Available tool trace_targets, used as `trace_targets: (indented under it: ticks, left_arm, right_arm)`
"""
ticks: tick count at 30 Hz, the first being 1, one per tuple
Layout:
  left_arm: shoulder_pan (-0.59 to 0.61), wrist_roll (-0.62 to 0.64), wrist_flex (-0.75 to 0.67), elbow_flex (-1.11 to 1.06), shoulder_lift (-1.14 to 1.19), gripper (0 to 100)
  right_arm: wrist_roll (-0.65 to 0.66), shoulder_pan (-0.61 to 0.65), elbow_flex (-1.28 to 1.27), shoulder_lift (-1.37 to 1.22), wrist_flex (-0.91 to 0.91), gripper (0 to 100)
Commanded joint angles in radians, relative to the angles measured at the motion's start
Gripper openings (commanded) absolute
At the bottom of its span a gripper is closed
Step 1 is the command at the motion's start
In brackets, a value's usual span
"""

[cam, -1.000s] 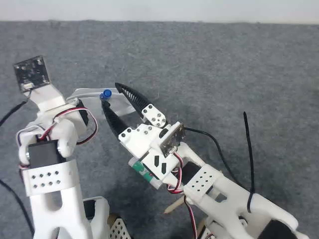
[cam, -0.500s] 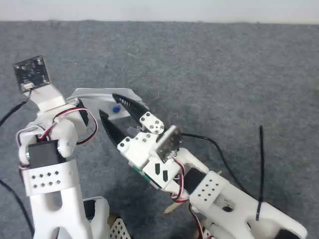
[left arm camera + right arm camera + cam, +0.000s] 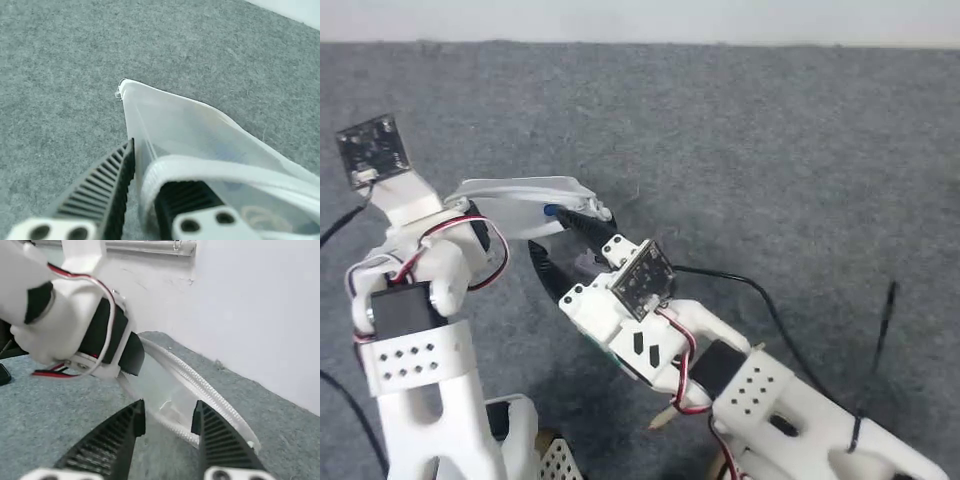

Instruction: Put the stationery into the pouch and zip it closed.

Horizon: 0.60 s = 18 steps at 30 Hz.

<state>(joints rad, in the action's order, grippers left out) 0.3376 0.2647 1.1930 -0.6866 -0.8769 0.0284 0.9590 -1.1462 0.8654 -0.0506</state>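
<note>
Left gripper (image 3: 144,166) is pinching the pouch (image 3: 516,191) rim, probably propping the mouth open for loading. Blue stationery piece (image 3: 552,211) is sitting at that mouth. Right gripper (image 3: 549,232) is hovering just beside it, jaws spread, empty.

The left arm (image 3: 415,350) stands at eight o'clock, the left end effector (image 3: 144,162) clamped on the pouch (image 3: 190,130) rim. The right arm (image 3: 760,385) stretches from five o'clock toward ten, the right end effector (image 3: 545,232) with jaws parted.
</note>
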Motion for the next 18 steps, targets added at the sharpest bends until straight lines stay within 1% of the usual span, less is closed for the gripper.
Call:
trace_targets:
  ticks: [1,4,7,13,18]
  left_arm:
    - [0.006,0.014,-0.029,0.053,-0.002,1]
    - [0.008,0.014,-0.029,0.056,-0.002,1]
    - [0.009,0.014,-0.029,0.056,-0.002,1]
    - [0.106,0.015,-0.029,0.056,-0.002,1]
    - [0.147,0.015,-0.029,0.056,-0.002,1]
  right_arm:
    - [-0.002,0.004,0.104,0.093,0.125,15.0]
    - [-0.044,-0.008,0.141,0.113,0.214,14.9]
    - [-0.048,-0.03,0.186,0.113,0.295,14.9]
    - [-0.043,-0.051,0.282,0.113,0.452,14.8]
    - [-0.041,-0.081,0.387,0.113,0.659,14.8]
